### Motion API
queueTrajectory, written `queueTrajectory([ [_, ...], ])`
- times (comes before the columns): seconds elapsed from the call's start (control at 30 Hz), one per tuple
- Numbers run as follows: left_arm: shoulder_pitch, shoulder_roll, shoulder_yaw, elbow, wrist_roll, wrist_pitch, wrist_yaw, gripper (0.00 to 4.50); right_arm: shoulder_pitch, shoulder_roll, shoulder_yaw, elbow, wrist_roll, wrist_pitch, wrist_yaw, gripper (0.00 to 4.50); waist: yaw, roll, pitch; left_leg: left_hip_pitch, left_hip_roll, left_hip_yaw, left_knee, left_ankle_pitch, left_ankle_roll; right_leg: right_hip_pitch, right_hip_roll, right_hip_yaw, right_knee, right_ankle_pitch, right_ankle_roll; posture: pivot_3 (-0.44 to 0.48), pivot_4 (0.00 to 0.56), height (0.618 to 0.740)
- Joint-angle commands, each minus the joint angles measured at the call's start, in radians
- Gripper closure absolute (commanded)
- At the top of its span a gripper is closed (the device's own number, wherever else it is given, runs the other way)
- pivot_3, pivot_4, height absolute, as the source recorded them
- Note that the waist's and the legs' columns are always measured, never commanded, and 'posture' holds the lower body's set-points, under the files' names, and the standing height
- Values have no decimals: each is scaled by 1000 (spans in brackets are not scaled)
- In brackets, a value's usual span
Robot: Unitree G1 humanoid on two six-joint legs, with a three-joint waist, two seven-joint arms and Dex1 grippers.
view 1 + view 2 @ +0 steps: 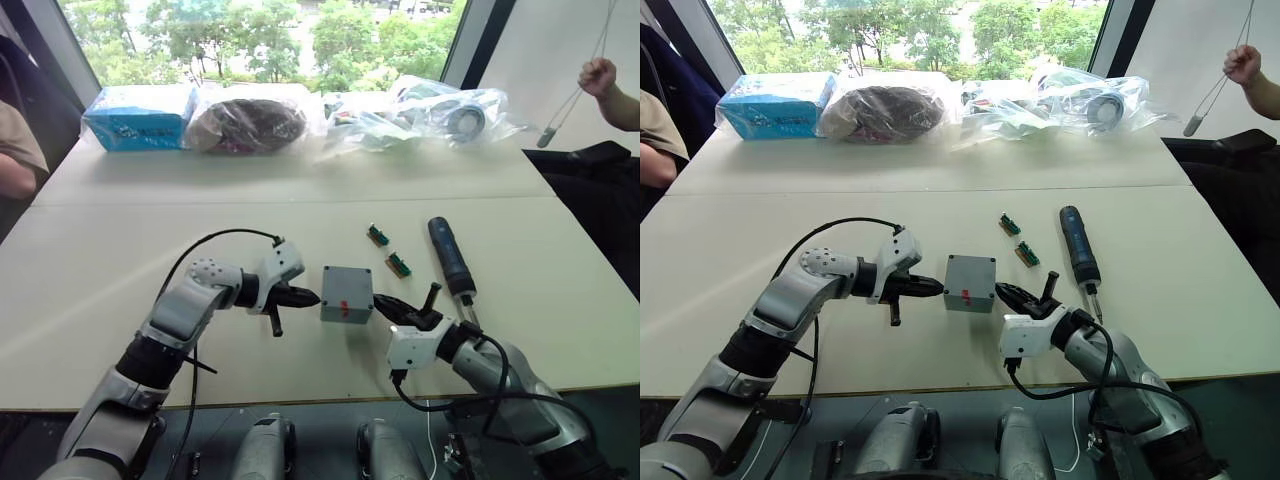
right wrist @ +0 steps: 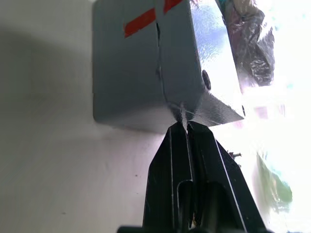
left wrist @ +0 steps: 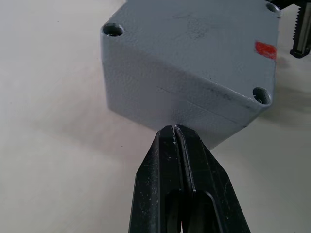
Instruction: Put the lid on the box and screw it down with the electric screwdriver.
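The grey box (image 1: 346, 310) stands on the white table (image 1: 150, 230) in front of me, and the lid (image 1: 348, 280) rests on top of it; a thin seam runs along its side. A red mark shows on the front wall. My left gripper (image 1: 312, 297) is shut, its tips against the box's left side (image 3: 146, 97). My right gripper (image 1: 380, 300) is shut as well, its tips touching the box's right side (image 2: 131, 87). The electric screwdriver (image 1: 451, 258) lies on the table just right of the box, beyond my right gripper, bit end toward me.
Two small green connector pieces (image 1: 378, 235) (image 1: 399, 264) lie between the box and the screwdriver. Plastic bags (image 1: 250, 120) and a blue carton (image 1: 138, 117) line the table's far edge. A person's hand (image 1: 598, 75) holds a cord at the far right; another person's arm (image 1: 15, 160) shows at the left.
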Motion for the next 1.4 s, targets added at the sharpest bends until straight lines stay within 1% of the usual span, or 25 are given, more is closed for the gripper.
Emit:
queueTrajectory([
  [0.03, -5, -10, 0, -52, -31, 0, -2, 4500, -12, 4, 6, -20, 26, -15, 2, 4445, 0, 0, 0, 0, 0, 0, 0, 0, 0, 0, 0, 0, 0, 0, 0, 0, 150, 740],
  [0.2, -15, -6, 16, -30, -26, -7, 7, 4500, -3, 4, 3, -27, 32, -13, 5, 4445, 0, 0, 0, 0, 0, 0, 0, 0, 0, 0, 0, 0, 0, 0, 0, 0, 150, 740],
  [0.3, -20, 12, 62, -17, -33, 5, 26, 4500, 40, 7, -33, -62, 98, 12, 18, 4445, 0, 0, 0, 0, 0, 0, 0, 0, 0, 0, 0, 0, 0, 0, 0, 0, 150, 740],
  [0.33, -19, 22, 80, -18, -32, 5, 39, 4500, 59, 9, -51, -80, 138, 25, 27, 4445, 1, 0, 0, 0, 0, 0, 0, 0, 0, 0, 0, 0, 0, 0, 0, 0, 150, 740],
  [0.43, 9, 15, 178, -20, -38, -89, 118, 4500, 124, 8, -115, -146, 256, 55, 45, 4445, 0, 0, 0, 0, 0, 0, 0, 0, 0, 0, 0, 0, 0, 0, 0, 0, 150, 740],
  [0.5, -24, 26, 210, -16, -77, -11, 113, 4500, 162, 17, -164, -192, 353, 111, 67, 4445, 0, 0, 0, 0, 0, -1, 0, 0, 0, 0, 0, 0, 0, 0, 0, 0, 150, 740],
  [0.57, -81, 30, 250, -8, -178, 97, 56, 4500, 178, 46, -220, -240, 493, 229, 90, 4445, 2, 0, 0, 0, 0, -1, 0, 0, 0, 0, 0, 0, 0, 0, 0, 0, 150, 740],
  [0.6, -101, 30, 264, -7, -211, 117, 39, 4500, 175, 64, -243, -261, 566, 296, 98, 4445, 2, 0, 0, 0, 0, -2, 0, 0, 0, 1, 0, -1, 0, 0, 0, 0, 150, 740],
  [0.67, -139, 27, 266, -10, -235, 139, 35, 4500, 130, 108, -291, -284, 726, 455, 91, 4445, 2, 0, 0, 0, 0, -2, 1, 0, 0, 1, 0, -1, 0, 0, 0, 0, 150, 740],
  [0.73, -166, 22, 242, -27, -241, 138, 31, 4500, 45, 150, -333, -271, 839, 604, 60, 3948, 0, 0, 0, 0, 0, -2, 1, 0, 0, 1, 0, -1, 0, 1, -1, 0, 150, 740],
  [0.8, -179, 21, 212, -47, -240, 124, 23, 4500, -27, 159, -348, -241, 876, 714, 44, 3412, -3, 1, 0, 0, 0, -1, 1, 0, 0, 1, -1, 0, 0, 1, -1, 0, 150, 740],
  [0.83, -182, 22, 198, -59, -241, 121, 15, 4500, -58, 163, -354, -226, 902, 762, 41, 2935, -3, 1, 0, 1, 0, -1, 1, 0, 0, 1, -1, 0, 0, 1, -1, 0, 150, 740],
  [0.93, -185, 32, 163, -86, -236, 108, -4, 4500, -127, 159, -360, -183, 964, 889, 46, 1782, 0, 1, 0, 1, 0, -1, -1, 0, 0, -1, 0, -1, 2, 1, -1, 0, 150, 740],
  [0.97, -184, 35, 154, -92, -232, 103, -4, 4500, -148, 155, -359, -167, 981, 928, 50, 1203, 1, 1, 0, 1, 0, -1, -1, 0, 0, -1, 0, -1, 2, 1, -1, 0, 150, 740],
  [1.0, -182, 40, 144, -96, -225, 96, -5, 4500, -168, 150, -357, -151, 989, 954, 53, 1017, 1, 1, 0, 0, 0, -1, -1, 0, 0, -1, 0, -1, 2, 1, -2, 0, 150, 740],
  [1.13, -168, 50, 127, -101, -218, 78, -5, 4500, -210, 140, -352, -124, 1006, 1014, 61, 1017, 0, 1, 0, 0, 0, 0, -1, 0, 0, -1, 0, 0, 2, 1, -2, 0, 150, 740],
  [1.17, -157, 52, 122, -106, -215, 73, -1, 4500, -215, 133, -336, -113, 987, 1019, 59, 1017, -1, 1, 0, 0, 0, 0, -1, 0, 0, -1, 0, 0, 2, 1, -2, 0, 150, 740],
  [1.27, -138, 50, 117, -118, -216, 69, 11, 4500, -214, 118, -298, -94, 947, 999, 73, 1861, -1, 2, 1, 0, 0, 0, -1, 0, 0, -1, 0, 0, 2, 1, -2, 0, 150, 740],
  [1.33, -131, 47, 118, -129, -220, 73, 19, 4500, -213, 115, -284, -78, 937, 997, 79, 2552, -1, 2, 1, -1, 0, 0, -1, 0, 0, -2, 0, 0, 2, 1, -2, 0, 150, 740],
  [1.4, -125, 46, 119, -136, -222, 74, 24, 4500, -213, 111, -270, -64, 922, 992, 83, 2552, -1, 2, 1, -1, 0, 0, -1, 0, 0, -2, 0, 0, 2, 1, -1, 0, 150, 740],
])
